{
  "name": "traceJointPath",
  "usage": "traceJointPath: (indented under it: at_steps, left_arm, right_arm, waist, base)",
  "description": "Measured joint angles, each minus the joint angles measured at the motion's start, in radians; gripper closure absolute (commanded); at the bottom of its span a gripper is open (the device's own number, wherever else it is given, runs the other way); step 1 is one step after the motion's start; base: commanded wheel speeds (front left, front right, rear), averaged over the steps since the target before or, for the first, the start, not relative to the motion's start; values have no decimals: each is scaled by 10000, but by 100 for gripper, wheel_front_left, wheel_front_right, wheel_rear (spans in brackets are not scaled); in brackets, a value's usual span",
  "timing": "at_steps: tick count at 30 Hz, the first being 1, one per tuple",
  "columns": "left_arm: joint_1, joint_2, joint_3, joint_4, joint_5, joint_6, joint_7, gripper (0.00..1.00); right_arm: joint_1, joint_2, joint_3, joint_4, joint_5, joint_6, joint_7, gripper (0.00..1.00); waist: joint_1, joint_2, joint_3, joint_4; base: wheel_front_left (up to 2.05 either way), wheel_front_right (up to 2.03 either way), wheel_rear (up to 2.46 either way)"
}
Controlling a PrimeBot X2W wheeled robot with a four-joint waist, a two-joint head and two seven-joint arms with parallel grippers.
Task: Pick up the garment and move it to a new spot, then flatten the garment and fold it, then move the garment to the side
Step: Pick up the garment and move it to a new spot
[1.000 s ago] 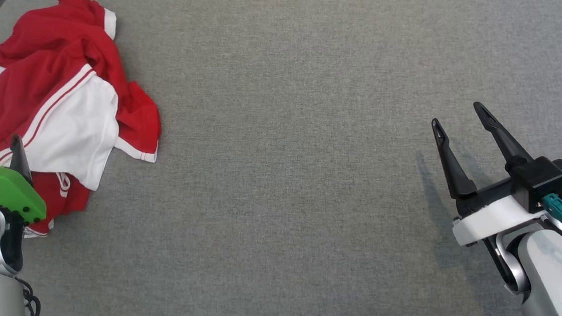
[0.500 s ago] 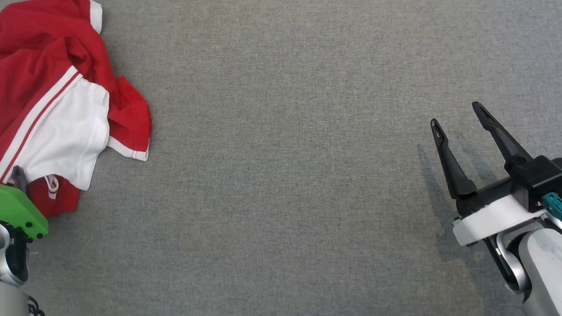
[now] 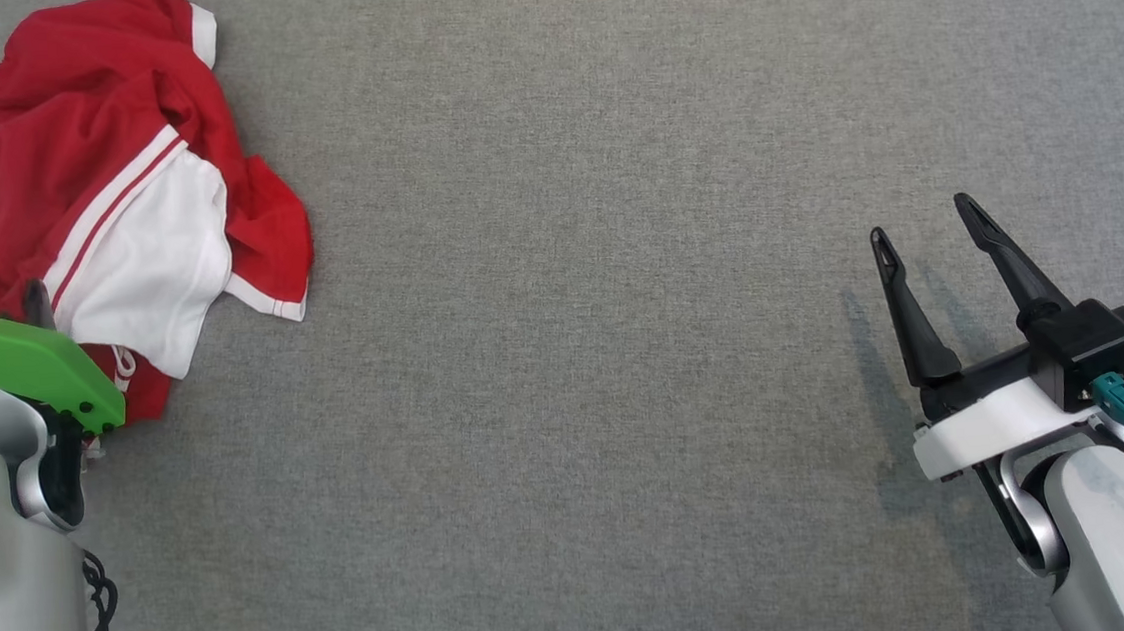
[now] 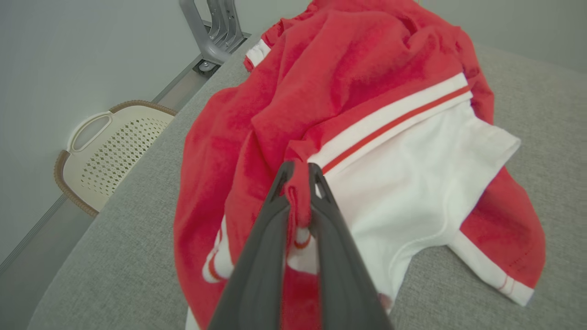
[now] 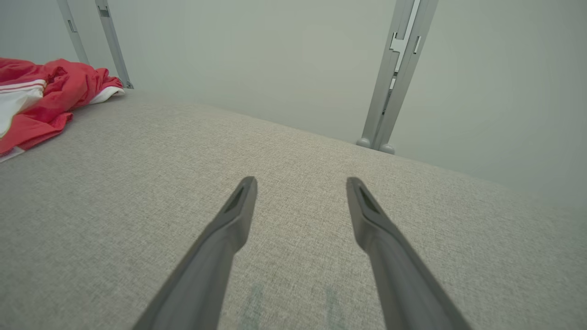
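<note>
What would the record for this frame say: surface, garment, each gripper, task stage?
surface: grey fabric
garment: red and white, crumpled, at far left of surface
left gripper: shut on a red fold of garment
right gripper: open, over bare surface, far from garment
basket: pale, on floor beside surface
stage: grasp made; garment not flattened or folded

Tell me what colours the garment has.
The garment is red, with a white panel and white stripes; the left wrist view shows it best.
</note>
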Motion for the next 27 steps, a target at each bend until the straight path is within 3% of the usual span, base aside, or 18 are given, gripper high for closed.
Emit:
traceJointPath:
  at_steps: [11, 27]
  left_arm:
    - [-241, 128, -84, -184, 186, -345, -1306, 100]
    - [-1130, 408, -1524, -1446, 1496, -859, -2677, 100]
  right_arm:
    - [4, 127, 6, 199, 82, -46, 0, 0]
    - [37, 583, 79, 435, 370, -88, 0, 0]
  waist:
    - [0, 0, -421, 214]
    - [-1, 0, -1541, 333]
  base:
    - [0, 0, 0]
    - [0, 0, 0]
